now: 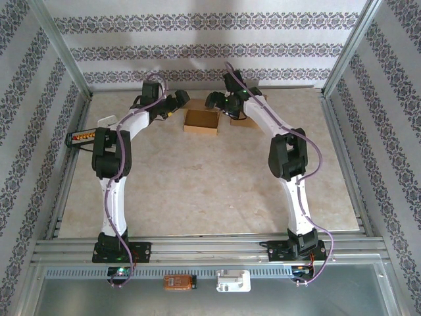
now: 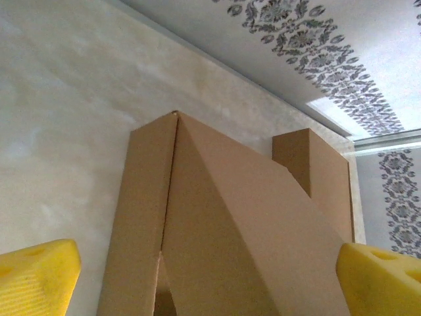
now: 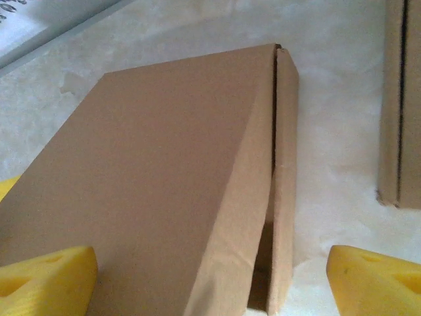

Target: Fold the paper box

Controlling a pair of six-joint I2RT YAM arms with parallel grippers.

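Presently the brown cardboard box [image 1: 201, 122], far-middle on the table [image 1: 197, 191], is flanked by left gripper [image 2: 210, 273] and right gripper [image 3: 210, 276], fingers spread wide; unheld, its slanted flap [image 3: 164, 164] could be sprung open.

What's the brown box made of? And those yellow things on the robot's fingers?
The box looks like thin brown cardboard: matte, with sharp creased folds. The yellow fingertips look like foam or soft rubber, dull and faintly ribbed; I can't tell which.
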